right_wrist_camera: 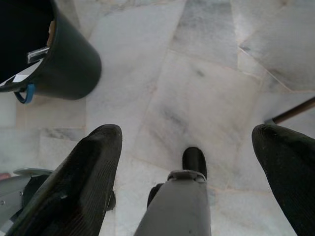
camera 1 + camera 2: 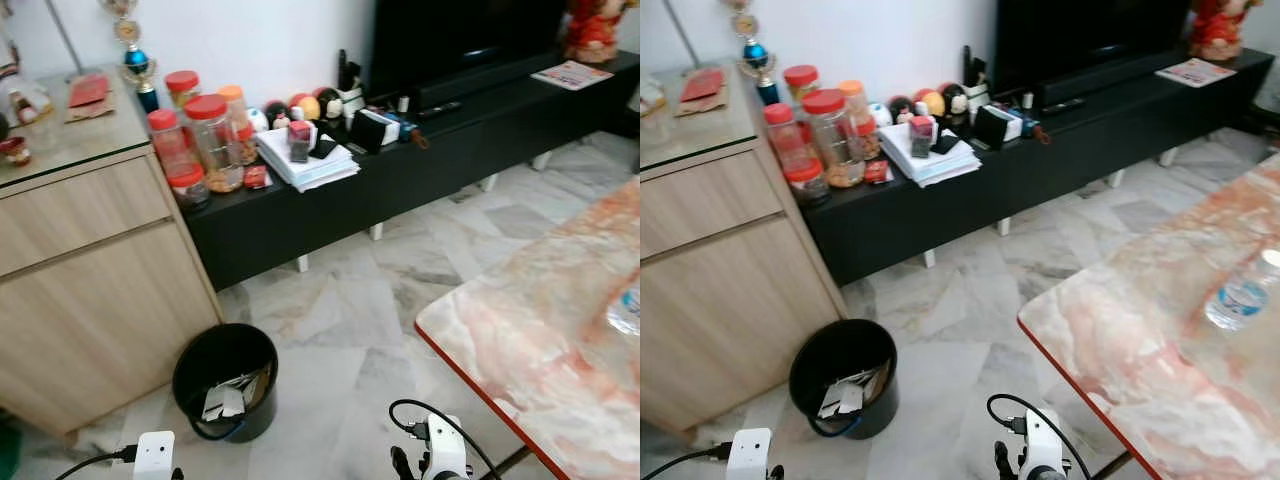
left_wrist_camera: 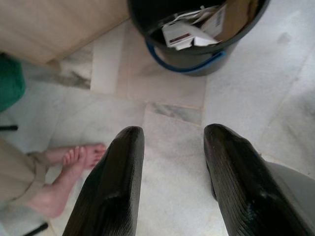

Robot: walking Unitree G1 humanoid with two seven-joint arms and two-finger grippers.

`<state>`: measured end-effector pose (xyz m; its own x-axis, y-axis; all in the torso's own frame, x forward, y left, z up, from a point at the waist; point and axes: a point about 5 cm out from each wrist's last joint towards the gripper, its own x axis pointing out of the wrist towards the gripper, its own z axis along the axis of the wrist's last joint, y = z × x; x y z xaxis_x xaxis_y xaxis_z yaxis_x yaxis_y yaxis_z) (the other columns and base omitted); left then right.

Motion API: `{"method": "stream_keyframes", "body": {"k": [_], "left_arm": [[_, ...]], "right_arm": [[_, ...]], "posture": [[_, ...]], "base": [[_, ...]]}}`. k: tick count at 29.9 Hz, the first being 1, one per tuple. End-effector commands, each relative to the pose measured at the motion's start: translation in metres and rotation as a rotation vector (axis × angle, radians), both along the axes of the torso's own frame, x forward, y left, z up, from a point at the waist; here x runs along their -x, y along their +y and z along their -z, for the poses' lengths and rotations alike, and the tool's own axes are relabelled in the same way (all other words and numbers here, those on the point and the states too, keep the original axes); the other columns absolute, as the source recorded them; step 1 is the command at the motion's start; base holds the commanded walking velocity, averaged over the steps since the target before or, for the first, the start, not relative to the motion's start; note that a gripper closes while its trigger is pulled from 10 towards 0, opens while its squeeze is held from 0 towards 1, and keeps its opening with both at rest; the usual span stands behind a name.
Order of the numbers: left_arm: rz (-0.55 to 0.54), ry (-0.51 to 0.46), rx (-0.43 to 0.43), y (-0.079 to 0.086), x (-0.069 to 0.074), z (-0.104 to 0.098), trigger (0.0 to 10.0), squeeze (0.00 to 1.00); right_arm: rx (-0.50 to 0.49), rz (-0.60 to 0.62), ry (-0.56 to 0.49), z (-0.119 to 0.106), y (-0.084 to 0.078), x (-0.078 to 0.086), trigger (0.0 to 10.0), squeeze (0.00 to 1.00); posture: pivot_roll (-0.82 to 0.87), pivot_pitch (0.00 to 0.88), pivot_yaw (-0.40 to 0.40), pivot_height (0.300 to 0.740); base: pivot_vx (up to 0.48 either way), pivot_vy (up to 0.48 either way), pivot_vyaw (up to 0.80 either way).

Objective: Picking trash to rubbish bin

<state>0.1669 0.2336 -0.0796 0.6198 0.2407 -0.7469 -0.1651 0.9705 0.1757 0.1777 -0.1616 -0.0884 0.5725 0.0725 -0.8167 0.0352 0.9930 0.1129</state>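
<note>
White marble floor [image 2: 340, 330]; black rubbish bin [image 2: 225, 380] beside wooden cabinet [image 2: 90, 290], paper scraps inside, apparently. Left gripper [image 3: 172, 162] and right gripper [image 1: 189, 142] low, jaws apart, empty.

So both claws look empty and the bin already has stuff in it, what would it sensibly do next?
Probably turn toward the marble table and reach for the plastic bottle lying on it. Both the left gripper and the right gripper hang open with nothing in them above the floor, and the black bin stands close by, so fetching that likely piece of trash seems the natural step.
</note>
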Motion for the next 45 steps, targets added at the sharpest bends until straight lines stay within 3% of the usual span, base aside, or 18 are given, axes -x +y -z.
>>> {"method": "stream_keyframes", "body": {"k": [1, 22, 27, 31, 45], "left_arm": [[-0.009, 0.009, 0.000, 0.0030, 0.0015, 0.0002, 10.0, 0.00], [-0.006, 0.017, 0.003, 0.0024, 0.0031, 0.0011, 10.0, 0.00], [0.060, 0.076, -0.072, 0.0045, 0.0071, 0.0031, 10.0, 0.00], [0.011, 0.084, -0.049, 0.0048, 0.0099, 0.0046, 10.0, 0.00], [0.045, 0.080, -0.045, 0.0022, 0.0086, 0.0044, 10.0, 0.00]], "right_arm": [[-0.001, -0.006, 0.003, 0.0000, 0.0033, -0.0006, 10.0, 0.00], [0.010, -0.004, 0.016, 0.0012, 0.0032, 0.0015, 10.0, 0.00], [0.011, -0.005, 0.017, 0.0012, 0.0031, 0.0016, 10.0, 0.00], [0.012, -0.003, 0.018, 0.0013, 0.0028, 0.0018, 10.0, 0.00], [0.010, 0.002, 0.020, 0.0016, 0.0032, 0.0022, 10.0, 0.00]], "posture": [[0.07, 0.010, 0.057, 0.740], [0.07, 0.016, 0.059, 0.740], [0.07, 0.017, 0.059, 0.740], [0.07, 0.017, 0.059, 0.740], [0.08, 0.017, 0.061, 0.740]], "base": [[0.000, 0.000, -0.75], [0.000, 0.000, -0.75], [0.000, -0.096, -0.75], [0.000, -0.360, -0.75], [0.000, 0.000, -0.75]]}}
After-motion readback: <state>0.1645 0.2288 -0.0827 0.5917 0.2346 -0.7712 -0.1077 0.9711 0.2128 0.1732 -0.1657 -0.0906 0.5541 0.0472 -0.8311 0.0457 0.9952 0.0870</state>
